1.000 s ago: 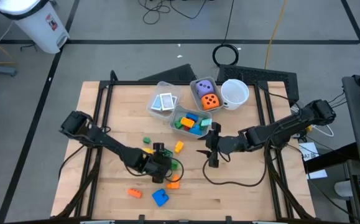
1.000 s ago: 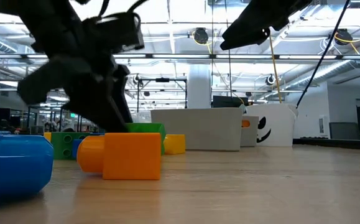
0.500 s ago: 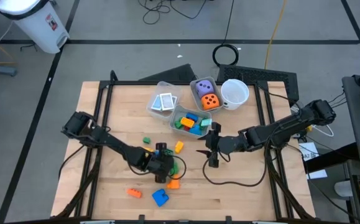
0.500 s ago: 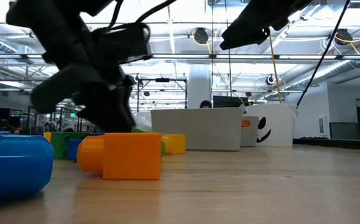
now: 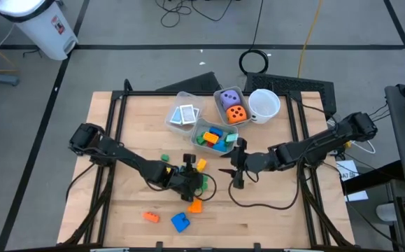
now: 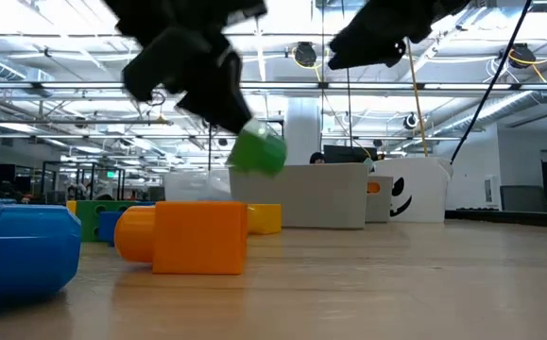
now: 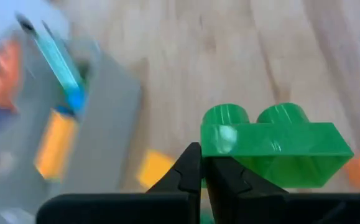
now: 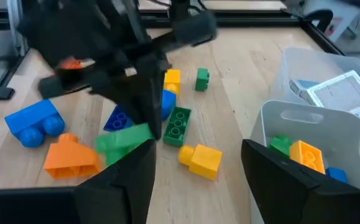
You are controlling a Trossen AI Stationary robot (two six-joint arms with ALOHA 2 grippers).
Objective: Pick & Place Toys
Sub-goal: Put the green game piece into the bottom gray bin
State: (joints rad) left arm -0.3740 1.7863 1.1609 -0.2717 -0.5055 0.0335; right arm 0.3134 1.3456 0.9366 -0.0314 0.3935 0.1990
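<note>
Seemingly lifted off the table, the green block (image 7: 273,152) sits clamped in the left hand (image 7: 203,163) fingertips.

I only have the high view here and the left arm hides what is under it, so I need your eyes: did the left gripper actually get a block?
Observer: Yes. The left gripper is shut on a green block; the left wrist view shows two round studs on it.
Operator: Is it off the table?
Observer: Yes. In the low view the green block hangs clear above the orange block lying on the wood.
Operator: And the right gripper?
Observer: The right gripper is open and empty, waiting beside the bin of blocks.
Operator: Anything loose near the bin?
Observer: A yellow block lies on the table just short of it.
</note>
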